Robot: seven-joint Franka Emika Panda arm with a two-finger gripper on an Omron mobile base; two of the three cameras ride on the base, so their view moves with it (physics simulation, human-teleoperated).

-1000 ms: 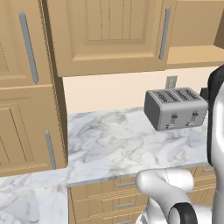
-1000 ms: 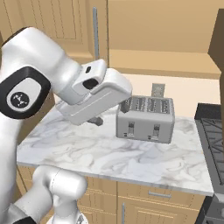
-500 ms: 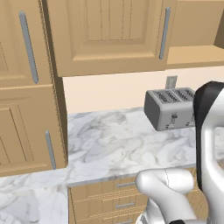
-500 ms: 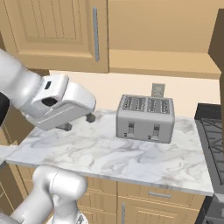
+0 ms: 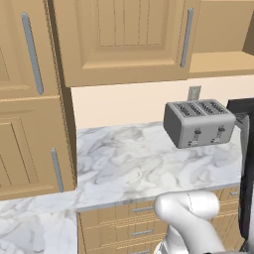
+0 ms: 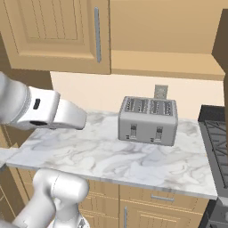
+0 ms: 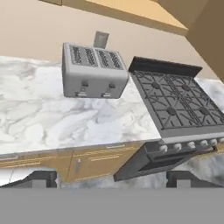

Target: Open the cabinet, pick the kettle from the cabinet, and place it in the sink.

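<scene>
the cabinet (image 5: 126,42) hangs shut above the counter, its raised-panel door closed and its long vertical grey bar handle (image 5: 186,37) down the door's edge; in the right base view the same handle (image 6: 97,34) sits high over the arm. from our hand's own view it lies up and behind where the camera looks, well apart from the fingers. the kettle, we judge, is behind that door, since nothing of it shows on the counter. we judge the first step, opening the door, is not yet begun.

we expect the door to be stiff and swing on a fixed hinge, so the pull must follow an arc. the bar is the place to take hold: slim, rigid, smooth metal, likely slippery, so we want the pads square across it near mid-length. the kettle should be rigid metal, fairly weighty, with a rounded body that offers little grip; its top handle looks the safer hold.

our gripper (image 7: 111,179) has its two dark tips (image 7: 40,178) far apart at the bottom of the hand view, holding nothing. ahead of it lies the marble counter (image 7: 39,118), with the four-slot toaster (image 7: 92,72) up and to the left, and the black stove (image 7: 179,103) to the right. drawers (image 7: 94,159) run below the counter edge, nearest the fingers.
</scene>
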